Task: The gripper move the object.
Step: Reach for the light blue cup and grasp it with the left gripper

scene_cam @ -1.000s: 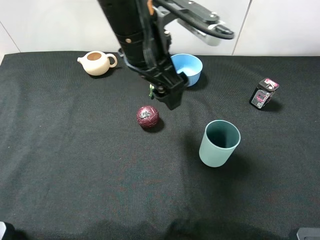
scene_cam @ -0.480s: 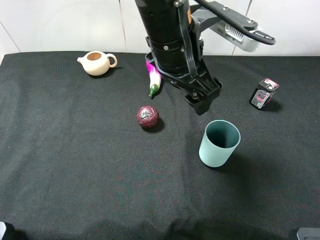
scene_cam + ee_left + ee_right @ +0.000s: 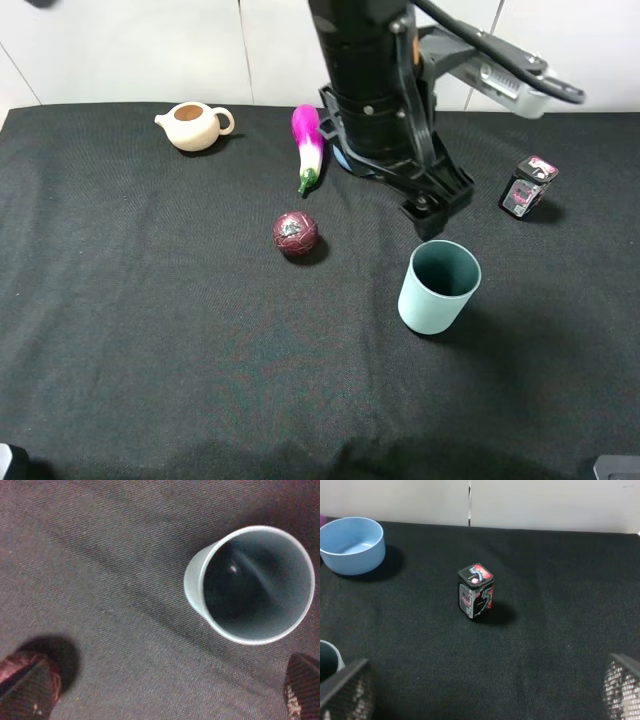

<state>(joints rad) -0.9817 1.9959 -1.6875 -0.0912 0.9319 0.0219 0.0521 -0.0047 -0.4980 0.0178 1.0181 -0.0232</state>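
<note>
Now left gripper [image 3: 430, 218] spread wide, empty, hovering just beside upright teal cup [image 3: 438, 286], not touching

My left gripper [image 3: 431, 224] is black with a grey-white attachment [image 3: 505, 78]. The cup [image 3: 438, 290] just in front of its tips is pale teal outside and darker teal inside, on a black cloth [image 3: 150, 330] with a fine diagonal weave. To the gripper's left are a maroon ball [image 3: 296, 232] flecked with grey, a magenta eggplant [image 3: 308, 145] fading to white with a green tip, and a cream teapot [image 3: 193, 125]; to its right is a small black box [image 3: 527, 186] printed in pink and red.
</note>
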